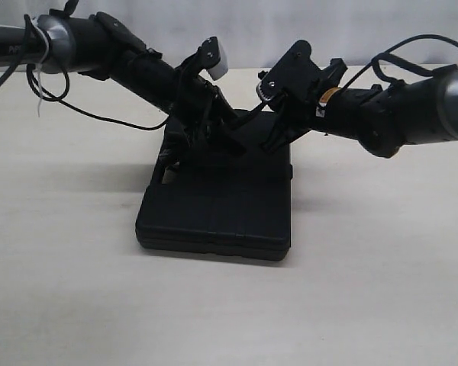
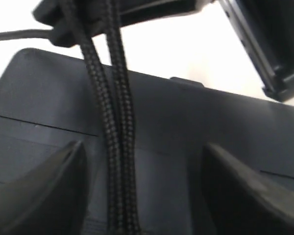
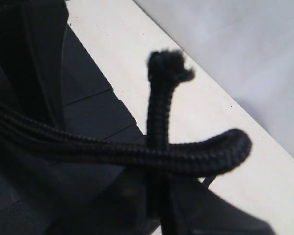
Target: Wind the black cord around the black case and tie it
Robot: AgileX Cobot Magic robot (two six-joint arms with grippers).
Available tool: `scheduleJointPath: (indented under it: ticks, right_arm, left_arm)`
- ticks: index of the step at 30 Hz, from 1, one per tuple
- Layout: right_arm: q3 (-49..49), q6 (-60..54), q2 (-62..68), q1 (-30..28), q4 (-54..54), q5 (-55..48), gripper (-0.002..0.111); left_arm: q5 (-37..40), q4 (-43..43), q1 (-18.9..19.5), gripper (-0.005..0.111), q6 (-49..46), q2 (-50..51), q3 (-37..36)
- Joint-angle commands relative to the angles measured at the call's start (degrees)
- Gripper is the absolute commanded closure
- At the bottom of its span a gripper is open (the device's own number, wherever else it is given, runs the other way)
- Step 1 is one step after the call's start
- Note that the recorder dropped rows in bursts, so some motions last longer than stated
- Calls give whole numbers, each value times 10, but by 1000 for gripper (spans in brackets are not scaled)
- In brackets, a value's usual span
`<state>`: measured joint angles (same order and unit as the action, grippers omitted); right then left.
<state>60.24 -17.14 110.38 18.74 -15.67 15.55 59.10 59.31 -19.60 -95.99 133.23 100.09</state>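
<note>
Both arms meet over the black case point(image 1: 214, 217), mid-tie.
The case lies flat on the table point(image 1: 382, 267), with two strands of the black cord point(image 2: 112, 122) running across its lid. The left gripper point(image 2: 143, 161) straddles them, fingers wide, gripping nothing (ready to regrasp, I'd guess). The right gripper point(image 3: 157, 210) is pinched shut on the cord near its frayed end, likely for tension.

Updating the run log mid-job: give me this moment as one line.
left gripper: open, cord between jaws | right gripper: shut on cord | cord: two strands across case
</note>
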Motion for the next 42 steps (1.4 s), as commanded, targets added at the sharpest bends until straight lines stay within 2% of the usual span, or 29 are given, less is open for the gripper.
scheduleJointPath:
  ticks: [1, 5, 7, 12, 18, 23, 26, 32, 38, 42]
  right_arm:
    - [-1, -1, 0, 1, -6, 9, 104]
    - [-1, -1, 0, 1, -9, 9, 104]
    - [-1, 1, 0, 1, -18, 9, 104]
    - [-1, -1, 0, 15, -21, 14, 104]
    - [-1, -2, 0, 28, -33, 25, 104]
    - [-1, -2, 0, 27, -33, 21, 104]
    - [-1, -2, 0, 27, -33, 21, 104]
    - [-1, -2, 0, 27, -33, 19, 104]
    - [-1, -21, 0, 27, -33, -4, 103]
    - [-1, -23, 0, 27, -33, -4, 91]
  left_arm:
    - [-9, -2, 7, 42, 25, -27, 1]
    - [-45, 20, 22, 42, 104, -53, 1]
    - [-46, 62, 27, 42, 121, -54, 1]
    - [-44, 167, 25, 42, 96, -48, 1]
    - [-86, 162, 8, 42, 61, -28, 1]
    - [-87, 164, 7, 43, 61, -22, 1]
    - [-87, 164, 7, 55, 61, -22, 1]
    - [-71, 160, 7, 106, 61, -22, 1]
    - [-72, 157, 9, 107, 60, -22, 1]
    - [-65, 155, 9, 107, 62, -22, 1]
